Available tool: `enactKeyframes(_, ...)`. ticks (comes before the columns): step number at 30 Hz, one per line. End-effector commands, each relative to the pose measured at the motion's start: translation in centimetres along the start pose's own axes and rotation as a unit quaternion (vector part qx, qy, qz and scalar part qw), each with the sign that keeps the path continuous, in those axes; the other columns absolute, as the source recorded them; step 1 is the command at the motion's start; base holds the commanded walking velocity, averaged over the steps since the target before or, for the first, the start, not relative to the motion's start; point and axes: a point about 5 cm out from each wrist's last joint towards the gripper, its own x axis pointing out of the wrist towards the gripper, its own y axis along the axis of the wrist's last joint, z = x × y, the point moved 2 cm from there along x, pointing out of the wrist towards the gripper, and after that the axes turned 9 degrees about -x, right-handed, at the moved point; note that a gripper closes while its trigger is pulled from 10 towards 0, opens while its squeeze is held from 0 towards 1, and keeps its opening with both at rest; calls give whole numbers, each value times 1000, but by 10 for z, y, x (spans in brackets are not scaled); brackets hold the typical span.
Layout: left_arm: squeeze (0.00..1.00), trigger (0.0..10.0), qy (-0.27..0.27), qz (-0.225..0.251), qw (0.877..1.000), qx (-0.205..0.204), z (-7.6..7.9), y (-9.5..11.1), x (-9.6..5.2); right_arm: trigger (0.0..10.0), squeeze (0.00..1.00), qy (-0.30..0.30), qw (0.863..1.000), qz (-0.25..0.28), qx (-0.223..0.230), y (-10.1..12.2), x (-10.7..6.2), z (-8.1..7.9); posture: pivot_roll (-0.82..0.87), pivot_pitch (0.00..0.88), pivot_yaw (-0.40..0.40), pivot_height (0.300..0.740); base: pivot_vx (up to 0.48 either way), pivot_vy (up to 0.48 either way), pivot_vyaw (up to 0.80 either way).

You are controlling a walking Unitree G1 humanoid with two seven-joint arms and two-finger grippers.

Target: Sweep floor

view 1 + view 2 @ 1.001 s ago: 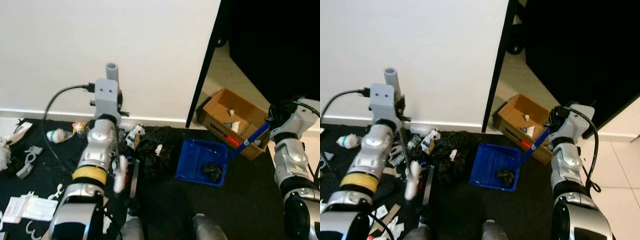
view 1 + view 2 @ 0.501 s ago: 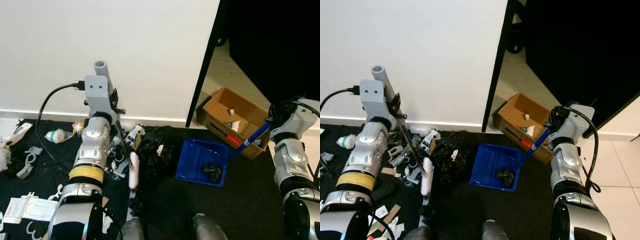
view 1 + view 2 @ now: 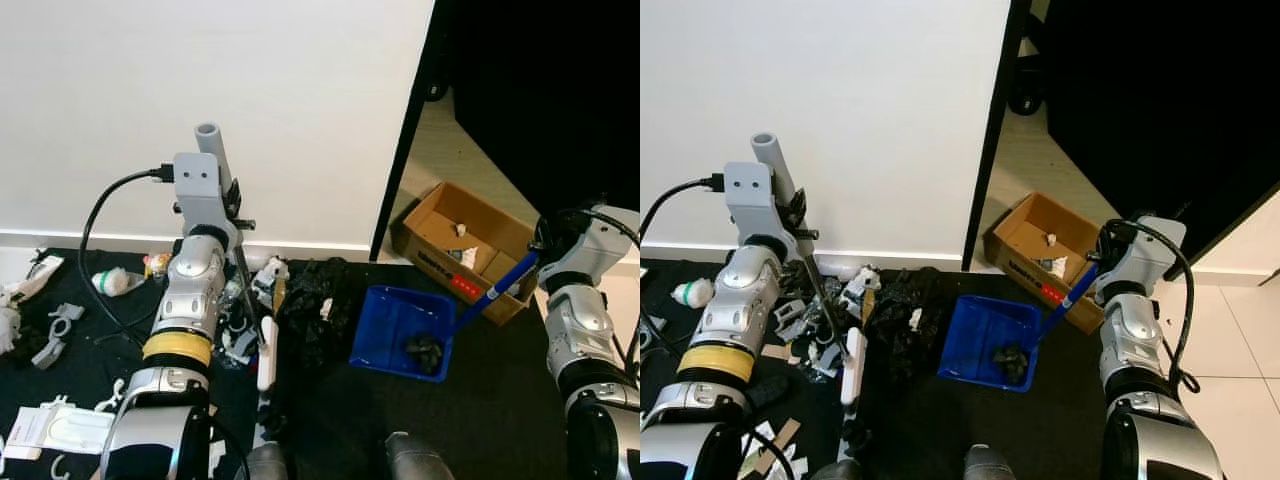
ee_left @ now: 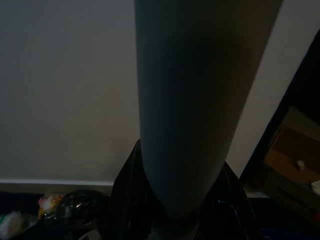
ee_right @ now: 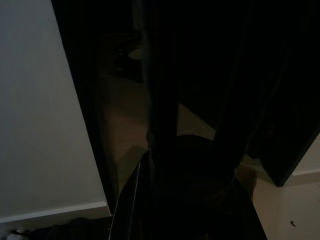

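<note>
Left gripper (image 3: 235,205) fingers gripping grey broom handle (image 3: 212,150), brush head (image 3: 266,352) lying left of blue dustpan (image 3: 400,333). Right gripper (image 3: 541,250) fingers pinching dustpan's blue handle (image 3: 492,290). Black debris (image 3: 316,305) sitting just left of dustpan.

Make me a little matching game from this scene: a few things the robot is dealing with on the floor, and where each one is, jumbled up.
Things:
1. blue dustpan
2. cardboard box
3. heap of black rubbish
4. grey broom handle

Places:
A. in the doorway, beyond the dustpan
B. sticking up above the left arm, against the white wall
C. on the dark mat between the rubbish heap and the right arm, a dark clump inside it
D. on the dark mat just left of the dustpan

Pairs: 1-C, 2-A, 3-D, 4-B
</note>
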Motion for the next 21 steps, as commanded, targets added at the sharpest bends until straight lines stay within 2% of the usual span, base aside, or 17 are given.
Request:
enactKeyframes(1, 0, 10000, -17, 8, 1000, -10, 11, 3, 0, 10000, 0, -8, 1000, 19, 2, 8, 3, 4, -2, 92, -22, 740, 480, 0, 0)
enactKeyframes(5, 0, 10000, -22, 8, 1000, -6, 13, 2, 0, 10000, 0, -8, 1000, 18, 1, 8, 2, 4, -1, 91, -21, 740, 363, 0, 0)
enactKeyframes(16, 0, 10000, -37, 11, 999, -1, 18, 0, -3, 10000, 0, -9, 1000, 12, 0, 5, 1, 6, 2, 90, -19, 740, 0, 0, 0)
enactKeyframes(18, 0, 10000, -43, 10, 999, 6, 19, 0, -3, 10000, 0, -7, 1000, 9, 0, 4, 1, 6, 3, 91, -20, 740, 0, 0, 0)
enactKeyframes(21, 0, 10000, -67, -16, 996, 55, 18, -6, -7, 10000, 0, 13, 1000, -14, 5, -2, 0, 3, 3, 95, -20, 740, 0, 0, 0)
